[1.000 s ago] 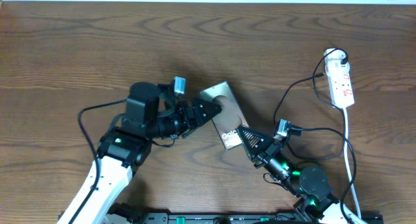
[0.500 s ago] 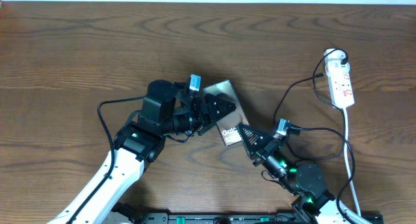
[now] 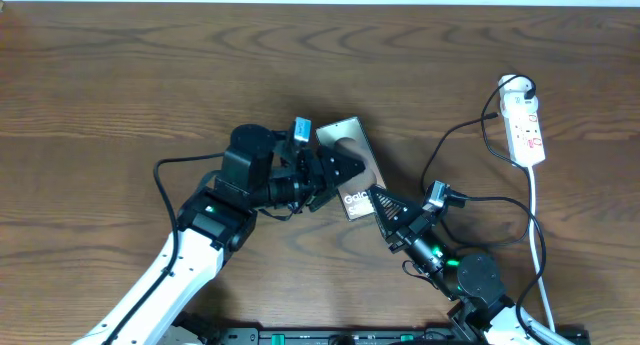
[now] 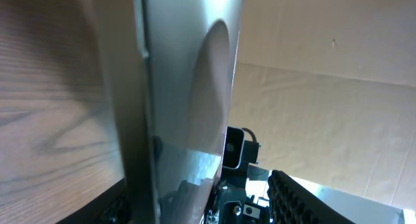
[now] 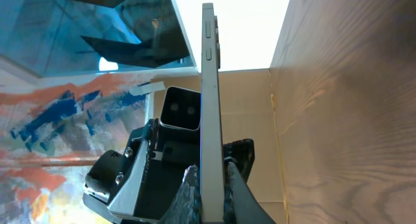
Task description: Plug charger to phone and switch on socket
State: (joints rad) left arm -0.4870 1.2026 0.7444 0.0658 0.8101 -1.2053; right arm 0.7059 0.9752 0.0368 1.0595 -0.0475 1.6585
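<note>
The phone (image 3: 341, 135) is a flat, pale silvery-beige slab with a darker round patch on its face. White lettering near its lower end reads "Gal"; the letters after that are hidden under the right end effector (image 3: 379, 201). The phone sits tilted between the two end effectors above the brown wooden worktop (image 3: 150, 75).

In the right wrist view the phone (image 5: 208, 87) stands edge-on, a thin silvery rim with two narrow side buttons along it. Its near end is pinched between that end effector's fingers (image 5: 238, 160), so the right end effector is closed on the phone.

The left end effector (image 3: 345, 171) reaches in from the opposite side, one dark triangular finger lying over the phone's face. In the left wrist view the phone (image 4: 188, 74) fills the space between the jaws, its glossy face showing reflections. The ridged black finger (image 4: 292, 195) stands clear of that face with a gap between them, so the left jaws are apart around the phone rather than clamped on it.

The socket (image 3: 525, 125), a narrow white strip with small red marks, lies well away beyond the right end effector. The charger (image 3: 452, 132), a thin black cable, curves from the socket towards that end effector. Its plug tip cannot be made out.
</note>
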